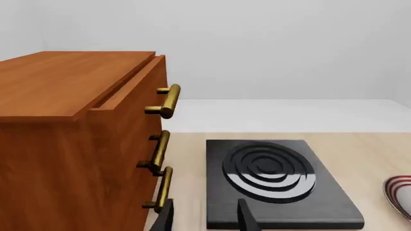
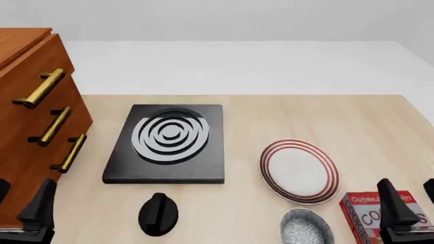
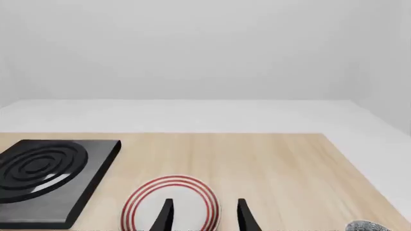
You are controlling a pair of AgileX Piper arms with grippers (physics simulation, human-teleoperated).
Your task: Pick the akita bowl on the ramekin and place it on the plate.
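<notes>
Both tools, left tool point(image 2: 20, 201) and right tool point(image 2: 407, 201), hung open above the surface point(image 2: 366, 127); akita bowl point(image 2: 306, 227) sat just beside the plate point(image 2: 299, 171).

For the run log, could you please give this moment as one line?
left hand open, empty | right hand open, empty | akita bowl near table edge, ungrasped | plate bare | ramekin not visible

Both arms sit low at the near edge; left gripper point(image 2: 24, 203) and right gripper point(image 2: 411, 201) spread their fingers wide, holding nothing, pointing forward.
</notes>
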